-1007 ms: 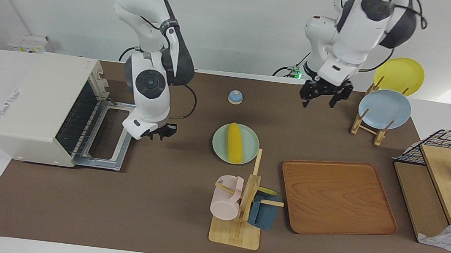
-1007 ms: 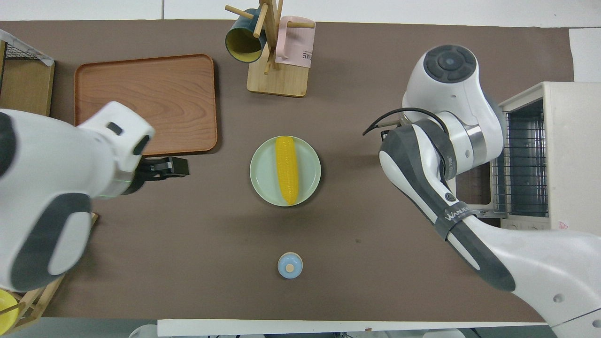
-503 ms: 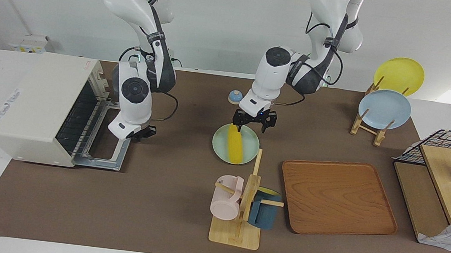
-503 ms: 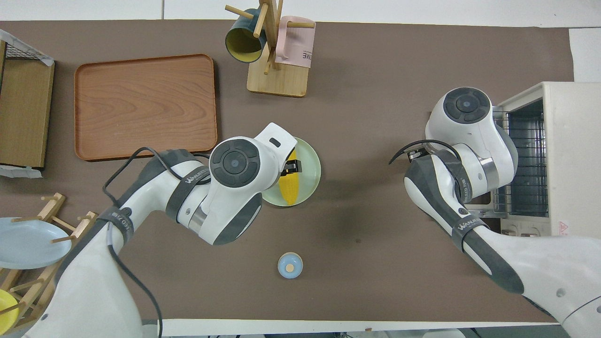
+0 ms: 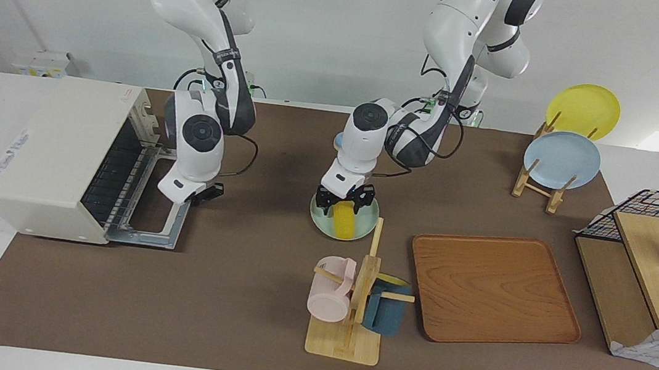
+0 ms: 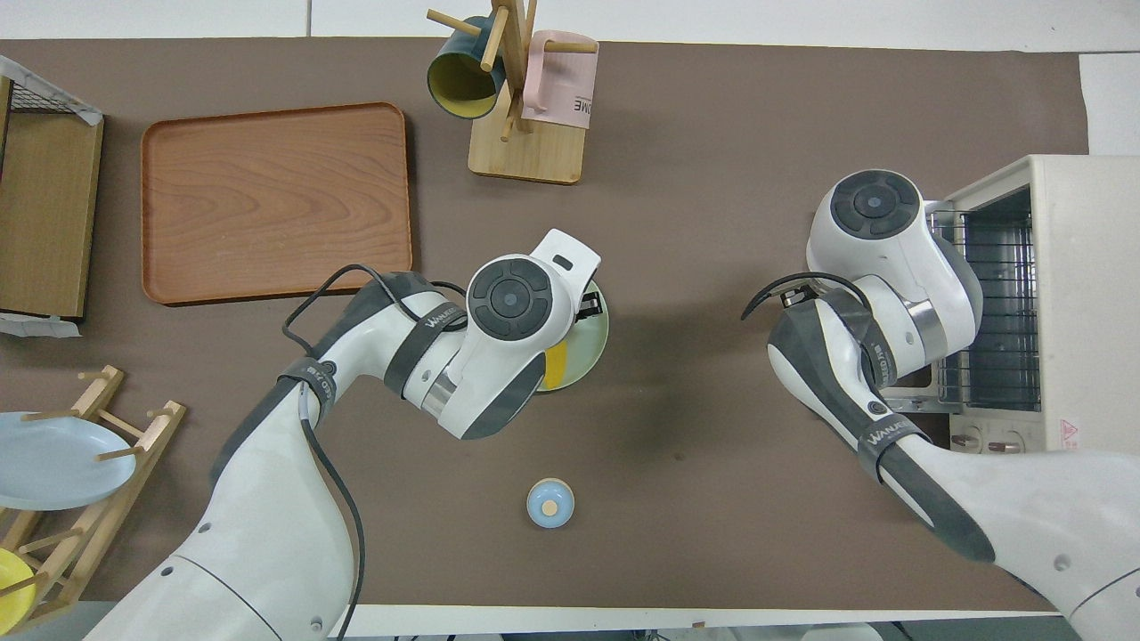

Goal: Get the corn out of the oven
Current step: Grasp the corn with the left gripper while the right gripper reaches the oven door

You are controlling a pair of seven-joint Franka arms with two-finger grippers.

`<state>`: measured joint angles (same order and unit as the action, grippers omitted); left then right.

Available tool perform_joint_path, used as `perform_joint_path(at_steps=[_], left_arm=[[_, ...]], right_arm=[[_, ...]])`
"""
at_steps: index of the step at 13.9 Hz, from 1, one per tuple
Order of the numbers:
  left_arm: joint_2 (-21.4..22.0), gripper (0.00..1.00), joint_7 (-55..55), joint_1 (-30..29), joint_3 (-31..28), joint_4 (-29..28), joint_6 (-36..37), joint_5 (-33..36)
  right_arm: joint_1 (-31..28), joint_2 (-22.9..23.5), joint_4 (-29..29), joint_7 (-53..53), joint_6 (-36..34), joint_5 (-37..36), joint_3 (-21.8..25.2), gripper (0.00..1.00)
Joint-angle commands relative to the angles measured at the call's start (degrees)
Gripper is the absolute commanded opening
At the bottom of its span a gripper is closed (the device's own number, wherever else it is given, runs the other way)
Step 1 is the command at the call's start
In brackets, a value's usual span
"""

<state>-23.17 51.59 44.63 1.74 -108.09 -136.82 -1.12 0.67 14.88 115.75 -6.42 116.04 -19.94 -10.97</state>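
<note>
Bright yellow tapered corn cob (image 5: pixel 342 222): lies on a pale green round plate (image 5: pixel 366 223) at mid-frame in the facing view, outside the oven; the part nearer the robots is covered by the left gripper. In the overhead view only a strip of the cob (image 6: pixel 557 364) shows beside the arm.

Left gripper (image 5: pixel 345 202): down at the cob over the plate, black fingers (image 5: pixel 322 198) spread and straddling the cob; contact cannot be told.

Cream-white boxy toaster oven (image 5: pixel 54 155): middle left of the facing view, at the right arm's end of the table, door folded down flat, wire rack (image 5: pixel 115 174) exposed.

Right gripper (image 5: pixel 202 193): low over the edge of the open oven door; finger state cannot be told.

Small blue domed knob-topped piece (image 6: pixel 549 503): lower centre of the overhead view, nearer the robots than the plate.

Brown wooden tray (image 5: pixel 492 288): lower right of centre in the facing view, bare.

Wooden mug tree (image 5: pixel 357 300): lower centre, carrying a pink mug (image 5: pixel 328 297) and a dark blue mug (image 5: pixel 383 313).

Wooden plate rack (image 5: pixel 536 182): upper right, holding a light blue plate (image 5: pixel 562 160) and a yellow plate (image 5: pixel 584 110).
</note>
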Motion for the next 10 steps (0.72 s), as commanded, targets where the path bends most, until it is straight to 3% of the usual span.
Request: perform_joint_path(at_steps=[1, 4, 8, 9, 10], left_arm=[[0.14, 0.00, 2.02, 1.42, -1.56, 1.56, 2.85, 0.59], [0.32, 0.00, 1.85, 0.11, -3.67, 4.20, 11.47, 6.27], [2.87, 0.00, -10.60, -11.21, -3.76, 3.77, 14.65, 7.54], [2.60, 0.00, -13.76, -14.80, -3.76, 3.59, 13.26, 7.54], [2.43, 0.00, -18.76, -17.80, -3.76, 3.24, 11.24, 7.54]], right_arm=[[-1.71, -1.42, -6.04, 7.63, -8.08, -2.73, 0.60, 0.02], [-6.00, -5.29, -7.38, 17.30, -12.15, -2.64, 0.60, 0.03], [-10.77, -8.64, -7.47, 24.53, -14.34, -1.68, 0.60, 0.03], [-10.95, -9.34, -8.08, 24.53, -15.22, -1.59, 0.60, 0.06], [-11.04, -9.87, -9.30, 24.62, -16.45, -0.20, 0.68, 0.18]])
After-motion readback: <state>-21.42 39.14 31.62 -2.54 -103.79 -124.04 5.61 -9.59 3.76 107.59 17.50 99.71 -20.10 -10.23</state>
